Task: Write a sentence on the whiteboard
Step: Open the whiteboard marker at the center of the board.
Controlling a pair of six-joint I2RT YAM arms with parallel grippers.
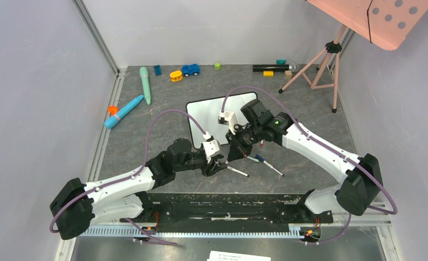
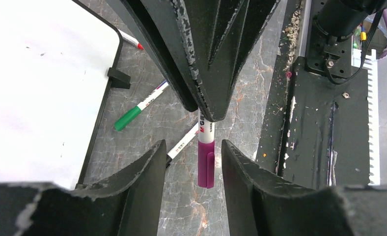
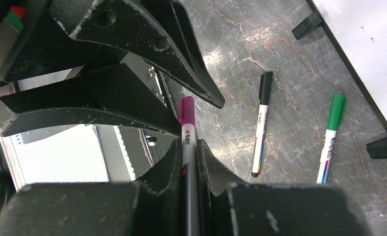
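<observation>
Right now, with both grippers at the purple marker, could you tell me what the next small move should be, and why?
Probably close the left gripper on the purple cap: its fingers flank the cap without touching, the right gripper clamps the marker barrel, and the whiteboard shows no writing.

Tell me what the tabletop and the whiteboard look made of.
Tabletop: grey stone-look surface with pale veins and a slight sheen; real marble or printed laminate, cannot tell. Whiteboard: smooth white panel, thin black frame and feet, probably plastic.
</observation>
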